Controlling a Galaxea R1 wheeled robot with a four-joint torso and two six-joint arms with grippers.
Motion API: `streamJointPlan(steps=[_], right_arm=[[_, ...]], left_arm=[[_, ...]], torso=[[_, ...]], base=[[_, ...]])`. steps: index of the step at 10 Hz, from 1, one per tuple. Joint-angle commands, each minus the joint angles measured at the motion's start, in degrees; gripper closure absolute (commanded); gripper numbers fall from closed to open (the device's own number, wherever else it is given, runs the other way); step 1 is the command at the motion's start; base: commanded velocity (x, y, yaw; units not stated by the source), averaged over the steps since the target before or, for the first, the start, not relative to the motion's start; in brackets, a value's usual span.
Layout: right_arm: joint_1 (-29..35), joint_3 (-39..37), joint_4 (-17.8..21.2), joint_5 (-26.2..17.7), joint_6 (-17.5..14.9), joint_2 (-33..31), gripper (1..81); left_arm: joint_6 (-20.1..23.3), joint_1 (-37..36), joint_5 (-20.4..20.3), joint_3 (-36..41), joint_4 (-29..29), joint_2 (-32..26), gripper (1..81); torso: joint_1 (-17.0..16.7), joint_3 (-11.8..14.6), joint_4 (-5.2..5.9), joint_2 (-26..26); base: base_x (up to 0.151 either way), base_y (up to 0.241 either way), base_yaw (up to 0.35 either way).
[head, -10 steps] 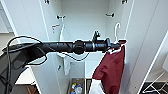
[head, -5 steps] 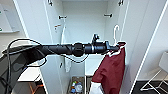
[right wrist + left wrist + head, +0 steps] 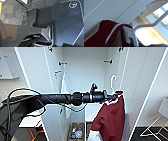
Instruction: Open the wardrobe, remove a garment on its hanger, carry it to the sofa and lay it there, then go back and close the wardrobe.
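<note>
— Since both doors stand wide, is the wardrobe [image 3: 85,69] counted as opened?
— Yes. The garment [image 3: 110,117] hangs at the wardrobe's front opening, on its hanger [image 3: 113,84], whose hook looks free of the rail. The left gripper [image 3: 115,95] is clamped on that hanger.
— Outstanding?
— Carrying to the sofa, laying down, closing up. Right claw: open and empty.

The wardrobe [image 3: 140,84] panels are showing a smooth, matt white finish. The garment [image 3: 111,115] is appearing as soft dark red cloth with pale striped trim [image 3: 113,31]. The hanger [image 3: 144,25] is looking like smooth white plastic. The left arm [image 3: 65,98] casing is presenting matt black.
</note>
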Motion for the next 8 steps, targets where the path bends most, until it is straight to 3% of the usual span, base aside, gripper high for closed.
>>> streamJointPlan(steps=[1,4,8], right_arm=[[0.71,0.49,0.07,-2.42,-0.11,0.41,1.0],[0.80,0.49,0.07,-2.33,-0.11,0.41,1.0],[0.80,0.49,0.07,-2.42,-0.11,0.41,1.0]], left_arm=[[1.09,-10.98,-5.96,1.48,1.79,-0.36,81.1],[1.09,-10.11,-5.96,2.36,2.23,-0.89,81.1],[1.09,-7.74,-7.72,5.95,3.11,-3.86,81.1]], torso=[[0.00,0.00,0.00,-0.02],[-0.14,0.04,0.00,-0.09],[-0.14,0.04,0.00,-0.11]], base=[[-0.098,0.000,0.000],[-0.091,0.000,0.000],[0.000,0.000,0.000]])
